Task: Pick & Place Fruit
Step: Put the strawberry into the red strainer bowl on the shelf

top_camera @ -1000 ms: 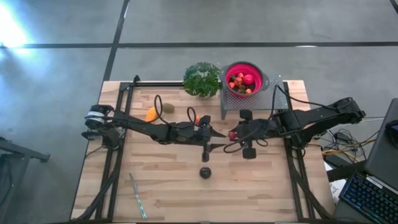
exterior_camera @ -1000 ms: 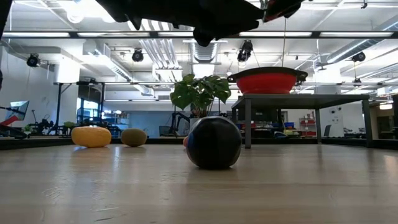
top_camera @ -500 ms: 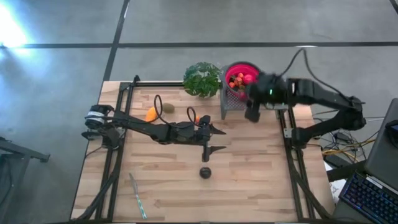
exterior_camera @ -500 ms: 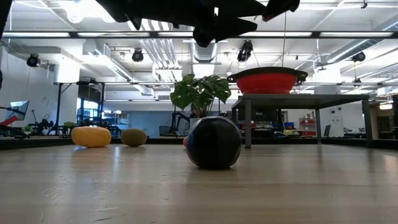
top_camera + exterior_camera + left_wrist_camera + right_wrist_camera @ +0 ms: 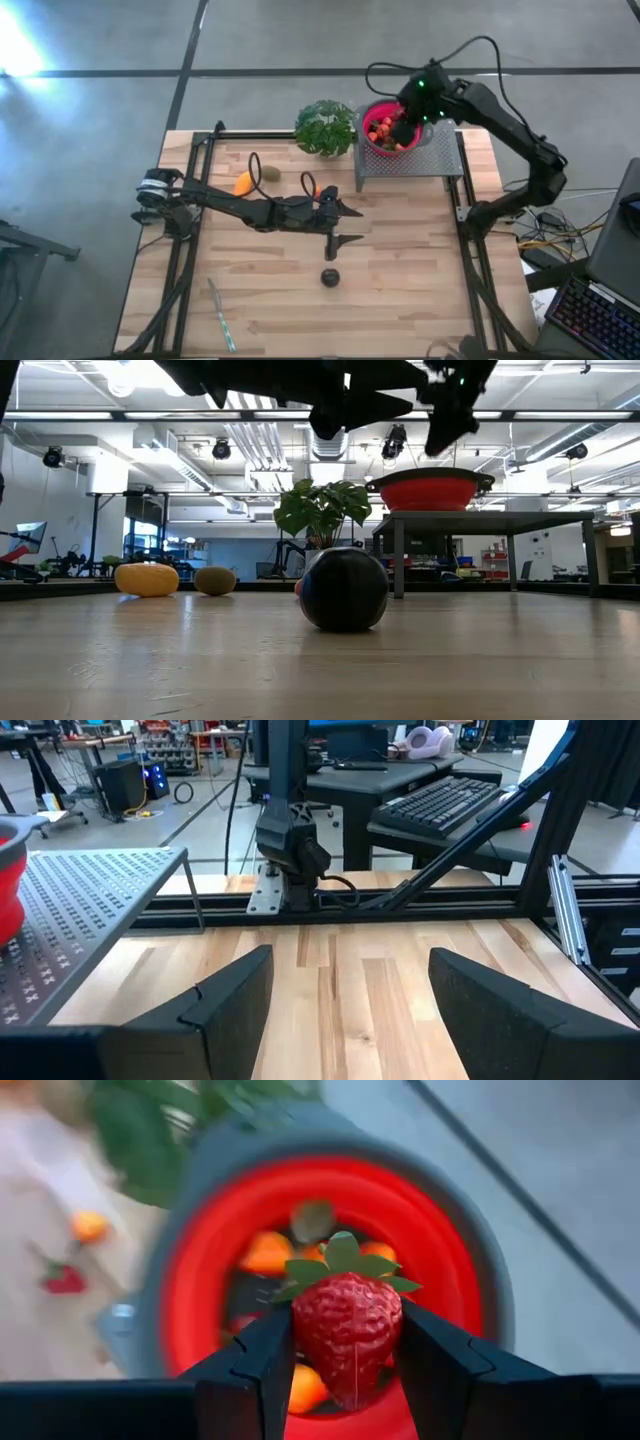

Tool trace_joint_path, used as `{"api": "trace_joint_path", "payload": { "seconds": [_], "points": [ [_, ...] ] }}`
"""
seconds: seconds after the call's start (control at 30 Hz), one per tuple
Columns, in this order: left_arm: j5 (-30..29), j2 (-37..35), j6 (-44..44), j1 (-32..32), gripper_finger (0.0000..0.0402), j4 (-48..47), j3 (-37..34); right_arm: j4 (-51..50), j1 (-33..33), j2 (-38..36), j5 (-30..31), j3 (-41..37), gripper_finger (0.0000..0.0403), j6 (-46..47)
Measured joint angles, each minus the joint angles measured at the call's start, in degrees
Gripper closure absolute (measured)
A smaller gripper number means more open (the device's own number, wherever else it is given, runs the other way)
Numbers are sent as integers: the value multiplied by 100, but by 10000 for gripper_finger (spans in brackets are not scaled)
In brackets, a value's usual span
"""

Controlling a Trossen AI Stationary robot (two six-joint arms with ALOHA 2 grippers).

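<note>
Gripping a strawberry, right jaws hang over the red bowl.

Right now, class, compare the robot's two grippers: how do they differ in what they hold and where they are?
The right gripper is closed on a red strawberry; the left gripper is open and holds nothing. The right gripper hangs above the red bowl on the raised perforated stand; the left gripper is held high over the bare wooden table, near mid-table. Both have two dark fingers.
</note>
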Motion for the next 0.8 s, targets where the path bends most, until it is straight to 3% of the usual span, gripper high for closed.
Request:
{"api": "trace_joint_path", "payload": {
  "seconds": [0.4, 0.8],
  "points": [
    [0, 0, -5, 0, 129, -43, 0, -223, -416, 912, 8, 66, 257, -101],
    [0, 0, -7, 0, 129, -47, -2, -352, -411, 1116, 47, 66, 249, -118]
  ]
}}
